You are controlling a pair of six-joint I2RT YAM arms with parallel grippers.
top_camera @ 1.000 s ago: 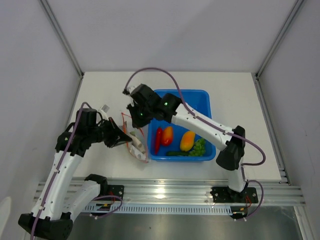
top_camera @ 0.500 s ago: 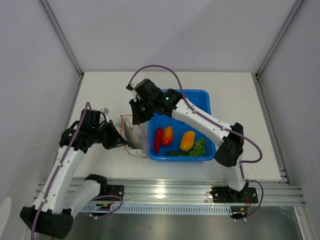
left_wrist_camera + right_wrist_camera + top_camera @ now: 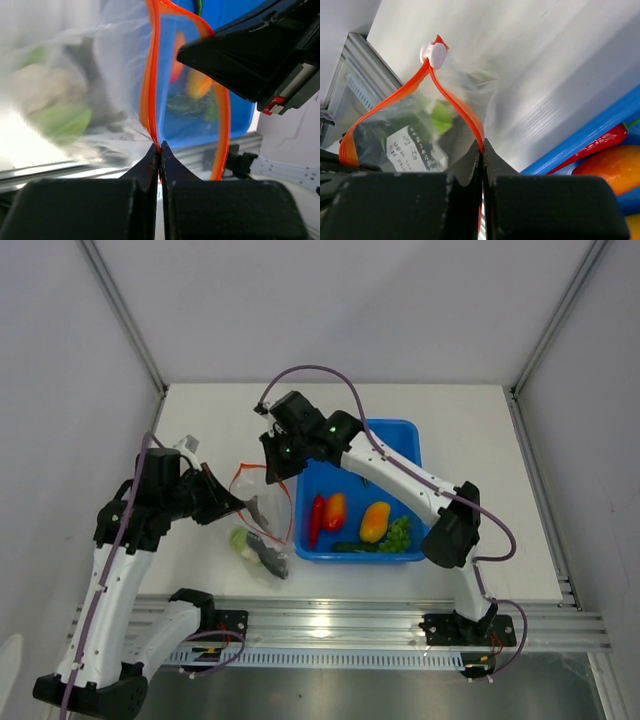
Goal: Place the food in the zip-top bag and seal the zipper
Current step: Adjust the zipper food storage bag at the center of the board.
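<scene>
**Desk:** Two toys bagged, then?

**Photog:** Approx. two. Top view: the cauliflower (image 3: 240,539) and grey fish (image 3: 271,559) show inside the zip-top bag (image 3: 262,530), held over the surface (image 3: 200,420) just left of the blue tub (image 3: 405,440). The red chili (image 3: 317,520), orange-yellow fruits (image 3: 375,522), green grapes (image 3: 400,533) and long green veg (image 3: 352,547) lie in the tub. The left claw (image 3: 236,504) and right claw (image 3: 270,472) pinch the mouth from opp. sides.

**Desk:** Left wrist view?

**Photog:** Left claw closed tight on the zipper (image 3: 149,85). The strips part above it, so the mouth gapes. Contents are blurred.

**Desk:** Right wrist?

**Photog:** Right claw clamped on the far strip, with the white slider (image 3: 434,54) at one end. My est.: under halfway, with six pcs to load, then the seal.
</scene>
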